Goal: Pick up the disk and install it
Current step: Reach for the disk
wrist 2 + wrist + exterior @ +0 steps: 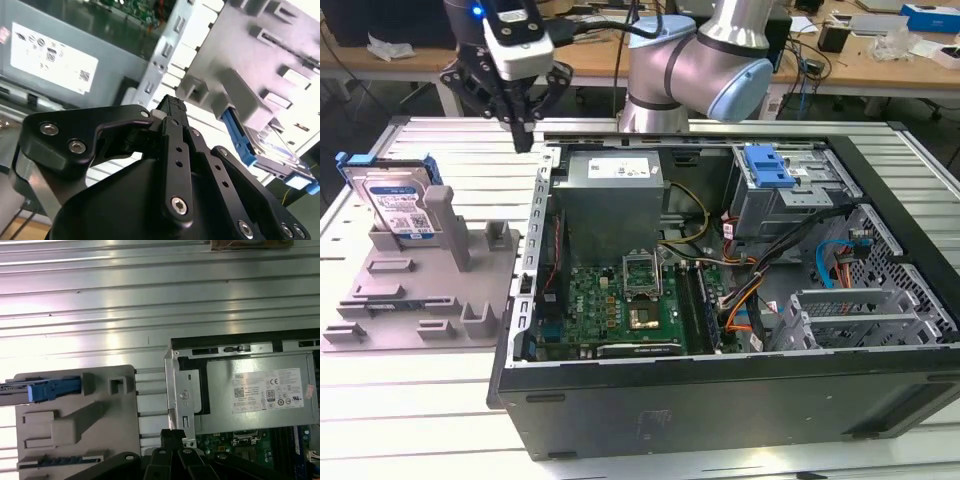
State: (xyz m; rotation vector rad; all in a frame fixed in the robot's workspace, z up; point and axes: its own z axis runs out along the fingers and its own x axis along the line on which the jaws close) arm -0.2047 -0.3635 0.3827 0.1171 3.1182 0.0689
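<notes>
The disk (398, 204) is a silver drive with a white and blue label and a blue frame. It stands on edge, leaning in the grey moulded tray (420, 300) at the exterior view's left. My gripper (524, 128) hangs above the slatted table between the tray and the open computer case (720, 390), well above and to the right of the disk. Its black fingers (173, 106) are shut together with nothing between them. The first wrist view looks down on the disk's blue edge (50, 389) and the fingertips (172, 436). The second wrist view has the disk (272, 148) beyond the tray's post.
Inside the case lie a grey power supply (610, 190), a green mainboard (620, 305), cables and a drive cage with a blue clip (767, 165). The arm's body (705, 65) stands behind the case. Cluttered wooden desks (880, 50) run along the back.
</notes>
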